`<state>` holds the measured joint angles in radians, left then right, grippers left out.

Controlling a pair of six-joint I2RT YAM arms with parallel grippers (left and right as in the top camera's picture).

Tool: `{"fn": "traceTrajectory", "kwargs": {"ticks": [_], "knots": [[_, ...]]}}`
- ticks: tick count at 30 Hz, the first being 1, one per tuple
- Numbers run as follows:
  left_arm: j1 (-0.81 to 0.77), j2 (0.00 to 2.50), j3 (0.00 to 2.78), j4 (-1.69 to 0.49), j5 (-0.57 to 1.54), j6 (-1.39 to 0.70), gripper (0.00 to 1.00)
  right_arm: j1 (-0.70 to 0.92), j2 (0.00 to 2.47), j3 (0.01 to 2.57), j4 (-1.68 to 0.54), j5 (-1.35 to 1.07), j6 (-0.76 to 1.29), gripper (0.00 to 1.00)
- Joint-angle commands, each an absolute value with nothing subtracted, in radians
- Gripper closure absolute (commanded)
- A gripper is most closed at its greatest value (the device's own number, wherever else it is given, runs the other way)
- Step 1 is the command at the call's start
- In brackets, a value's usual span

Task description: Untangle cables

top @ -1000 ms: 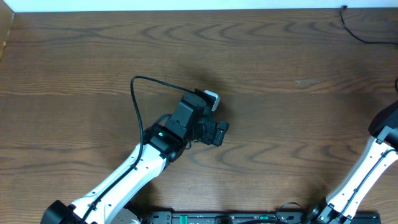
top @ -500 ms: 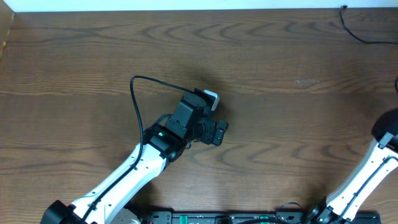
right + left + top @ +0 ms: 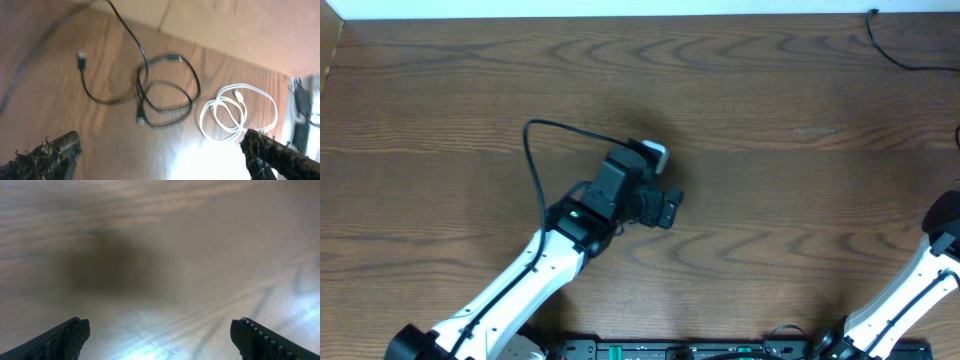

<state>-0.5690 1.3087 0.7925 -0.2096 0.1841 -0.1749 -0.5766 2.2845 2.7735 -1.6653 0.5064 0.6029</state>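
Observation:
In the right wrist view a tangle of thin black cables [image 3: 165, 95] lies in overlapping loops on the wood, with a small plug end at the lower left of the loops. Another black cord end with a plug [image 3: 80, 60] lies to their left. A whitish cable [image 3: 237, 112] is coiled to their right, apart from the black ones. My right gripper [image 3: 162, 160] is open and empty, hovering above and short of them. My left gripper [image 3: 160, 340] is open and empty over bare table; it is mid-table in the overhead view [image 3: 645, 185].
A thin black cord [image 3: 895, 50] runs off the table's far right corner. The left arm's own thick black cable [image 3: 532, 160] loops to its left. Only part of the right arm [image 3: 940, 245] shows at the right edge. A paler surface borders the wood behind the cables.
The left arm has shifted slightly to the left. The right arm has moved farther toward the right edge of the overhead view.

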Motion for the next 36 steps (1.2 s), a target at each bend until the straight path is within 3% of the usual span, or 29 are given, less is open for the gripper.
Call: {"fn": "traceTrajectory", "kwargs": {"ticks": [1, 6, 13, 24, 36], "knots": [[-0.499, 1.257, 0.795, -0.202, 0.144, -0.155, 0.04, -0.58, 2.282, 2.78, -1.699, 0.467, 0.646, 0.01], [-0.365, 1.192, 0.795, -0.208, 0.159, -0.154, 0.04, -0.581, 2.216, 2.78, -1.699, 0.358, 0.543, 0.01], [-0.224, 1.155, 0.795, -0.24, 0.334, -0.128, 0.04, -0.585, 2.028, 2.695, -1.699, 0.357, 0.542, 0.01], [-0.219, 1.155, 0.795, -0.279, 0.336, -0.102, 0.04, -0.618, 1.763, 2.35, -1.698, 0.36, 0.575, 0.01], [-0.219, 1.116, 0.796, -0.306, 0.189, -0.197, 0.04, -0.496, 1.617, 2.294, -1.628, 0.138, 0.305, 0.01]]}}
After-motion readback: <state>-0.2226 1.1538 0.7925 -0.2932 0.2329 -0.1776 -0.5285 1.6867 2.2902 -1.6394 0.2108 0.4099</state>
